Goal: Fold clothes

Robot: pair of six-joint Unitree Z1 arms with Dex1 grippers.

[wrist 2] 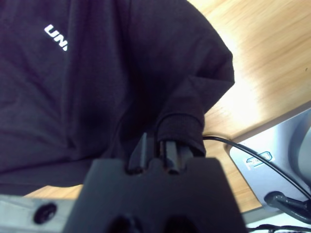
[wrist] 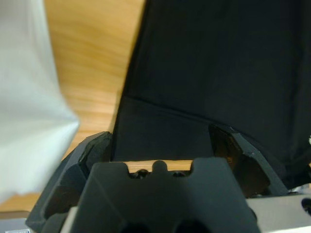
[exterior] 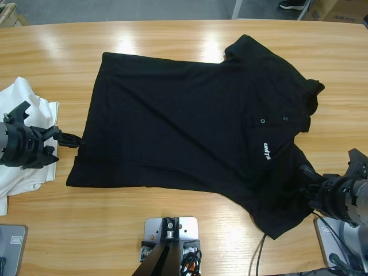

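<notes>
Wooden surface (exterior: 172, 230) carries a spread black polo (exterior: 190, 126), left pincer (exterior: 72, 138) open at its hem, right pincer (exterior: 306, 174) clamping a sleeve, seemingly for folding.

You have a long light-wood table (exterior: 190, 230) with a pale glare patch near its far edge. Beyond the far right corner sit brown cardboard boxes (exterior: 336, 8) on the grey floor (exterior: 144, 8). A thin black cable (wrist 2: 252, 153) trails off the table's near right edge.
</notes>
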